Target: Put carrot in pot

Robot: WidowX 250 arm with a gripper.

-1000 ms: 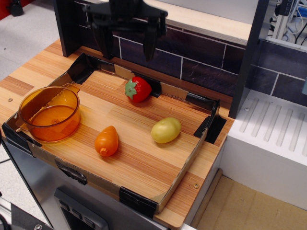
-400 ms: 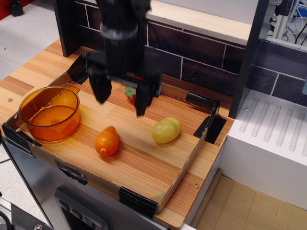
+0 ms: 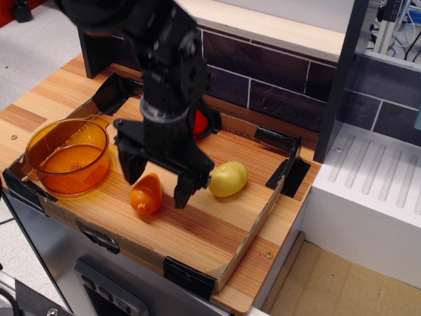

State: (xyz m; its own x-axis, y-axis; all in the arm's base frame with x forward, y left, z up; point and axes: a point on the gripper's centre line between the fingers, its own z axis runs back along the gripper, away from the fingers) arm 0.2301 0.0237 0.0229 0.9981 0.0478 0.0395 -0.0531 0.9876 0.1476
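Observation:
The orange carrot (image 3: 145, 195) lies on the wooden board near the front. The amber pot (image 3: 68, 156) stands to its left, upright and empty. My black gripper (image 3: 156, 181) is open and hangs just above the carrot, one finger at the carrot's left and the other at its right. The fingers do not grip it. The arm leaves the carrot's upper part in view.
A yellow-green oval fruit (image 3: 227, 178) lies right of the gripper, close to its right finger. A red strawberry (image 3: 200, 122) is mostly hidden behind the arm. A low cardboard rim (image 3: 250, 234) edges the board. A dark tiled wall (image 3: 276, 72) stands behind.
The gripper has come down and forward from the back wall, past the strawberry, to straddle the carrot. The objects on the board have not moved.

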